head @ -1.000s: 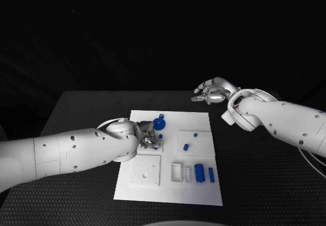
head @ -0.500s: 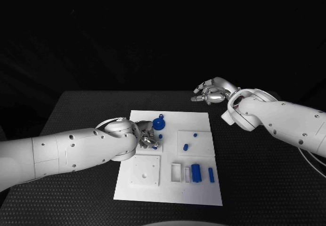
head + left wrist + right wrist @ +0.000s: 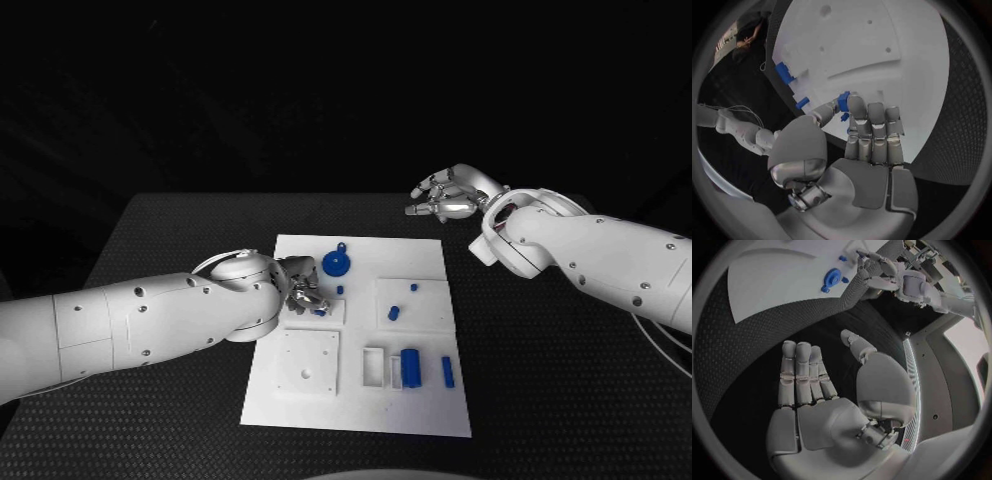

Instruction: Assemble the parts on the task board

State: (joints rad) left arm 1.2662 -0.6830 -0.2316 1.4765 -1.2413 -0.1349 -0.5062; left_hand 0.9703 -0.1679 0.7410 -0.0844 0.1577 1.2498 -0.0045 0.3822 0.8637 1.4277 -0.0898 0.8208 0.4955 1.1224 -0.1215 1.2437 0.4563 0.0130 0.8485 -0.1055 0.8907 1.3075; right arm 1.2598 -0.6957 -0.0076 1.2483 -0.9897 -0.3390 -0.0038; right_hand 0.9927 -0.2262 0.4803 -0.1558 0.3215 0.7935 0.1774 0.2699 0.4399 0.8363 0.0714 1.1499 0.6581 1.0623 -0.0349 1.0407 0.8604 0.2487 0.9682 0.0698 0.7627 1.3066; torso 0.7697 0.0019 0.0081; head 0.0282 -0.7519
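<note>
One small blue part (image 3: pixel 843 101) pinched at left hand (image 3: pixel 300 285) fingers (image 3: pixel 873 125), right over task board (image 3: pixel 418 415); right hand (image 3: pixel 450 195) well apart, released, empty.

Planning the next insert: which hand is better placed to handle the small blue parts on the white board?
Left. The silver left hand is over the white task board, its fingertips at a small blue part. The silver right hand hangs open beyond the board's far edge, over the black table, holding nothing.
</note>
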